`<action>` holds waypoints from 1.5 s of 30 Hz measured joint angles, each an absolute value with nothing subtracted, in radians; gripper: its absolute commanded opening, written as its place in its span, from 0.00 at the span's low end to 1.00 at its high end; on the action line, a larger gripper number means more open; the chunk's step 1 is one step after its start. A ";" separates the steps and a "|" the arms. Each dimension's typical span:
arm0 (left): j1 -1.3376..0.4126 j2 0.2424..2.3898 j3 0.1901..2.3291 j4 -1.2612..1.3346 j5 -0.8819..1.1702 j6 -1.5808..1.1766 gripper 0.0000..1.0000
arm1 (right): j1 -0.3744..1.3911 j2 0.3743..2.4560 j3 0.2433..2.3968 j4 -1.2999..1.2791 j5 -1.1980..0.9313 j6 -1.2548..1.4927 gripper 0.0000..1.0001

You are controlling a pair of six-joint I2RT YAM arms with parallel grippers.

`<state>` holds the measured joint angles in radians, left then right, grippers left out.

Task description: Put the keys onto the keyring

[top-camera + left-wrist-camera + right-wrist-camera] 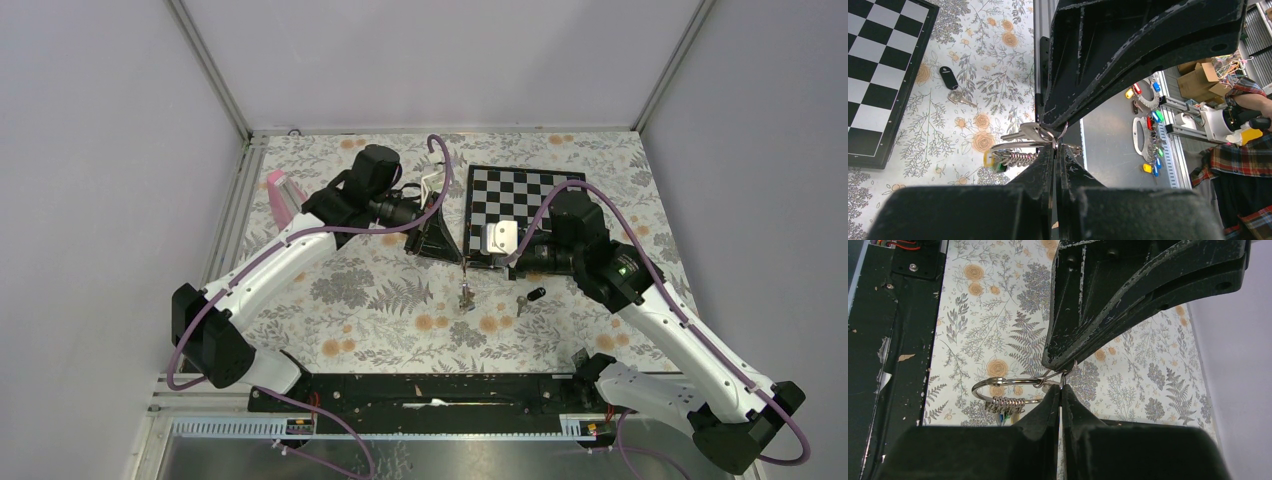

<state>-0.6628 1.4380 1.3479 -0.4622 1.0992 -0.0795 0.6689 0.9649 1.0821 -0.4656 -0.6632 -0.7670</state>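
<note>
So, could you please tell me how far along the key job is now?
Done: nothing yet. The black-headed key and the silver key lie on the tablecloth near the chessboard. In hand: the left pincer and right pincer are both shut on the keyring. Left: thread each key on.

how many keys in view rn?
2. A black-headed key lies flat beside the chessboard. What looks like a silver key hangs at the held keyring. The bunch may hide more.
</note>
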 measured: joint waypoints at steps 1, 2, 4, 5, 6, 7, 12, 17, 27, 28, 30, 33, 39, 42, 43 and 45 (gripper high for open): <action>-0.663 1.438 1.348 -0.462 1.099 -0.079 0.00 | 0.669 0.965 1.082 -0.466 -0.663 -0.766 0.00; -0.663 1.438 1.348 -0.463 1.099 -0.079 0.00 | 0.669 0.965 1.082 -0.466 -0.663 -0.766 0.00; -0.663 1.438 1.348 -0.463 1.099 -0.078 0.00 | 0.669 0.965 1.082 -0.466 -0.663 -0.766 0.00; -0.663 1.438 1.348 -0.464 1.098 -0.077 0.00 | 0.669 0.965 1.082 -0.466 -0.663 -0.766 0.00; -0.664 1.438 1.348 -0.465 1.098 -0.076 0.00 | 0.669 0.965 1.082 -0.466 -0.663 -0.766 0.00; -0.664 1.438 1.348 -0.466 1.098 -0.076 0.00 | 0.669 0.965 1.082 -0.466 -0.663 -0.766 0.00; -0.664 1.438 1.348 -0.469 1.097 -0.076 0.00 | 0.669 0.965 1.082 -0.466 -0.664 -0.766 0.00; -0.665 1.438 1.348 -0.469 1.097 -0.075 0.00 | 0.669 0.965 1.082 -0.466 -0.664 -0.767 0.00; -0.665 1.438 1.348 -0.473 1.096 -0.057 0.00 | 0.669 0.965 1.082 -0.467 -0.666 -0.778 0.00; -0.665 1.438 1.348 -0.474 1.096 -0.056 0.00 | 0.669 0.965 1.082 -0.468 -0.667 -0.778 0.00; -0.666 1.438 1.348 -0.476 1.096 -0.053 0.00 | 0.669 0.965 1.082 -0.470 -0.667 -0.781 0.00; -0.667 1.438 1.348 -0.477 1.095 -0.052 0.00 | 0.669 0.965 1.082 -0.474 -0.671 -0.786 0.00; -0.667 1.438 1.348 -0.478 1.095 -0.050 0.00 | 0.668 0.965 1.082 -0.478 -0.675 -0.795 0.00; -0.668 1.438 1.348 -0.478 1.095 -0.049 0.00 | 0.668 0.964 1.082 -0.480 -0.675 -0.799 0.00; -0.668 1.438 1.348 -0.478 1.095 -0.049 0.00 | 0.668 0.964 1.082 -0.481 -0.675 -0.801 0.00; -0.669 1.438 1.348 -0.478 1.095 -0.049 0.00 | 0.668 0.964 1.082 -0.481 -0.675 -0.801 0.00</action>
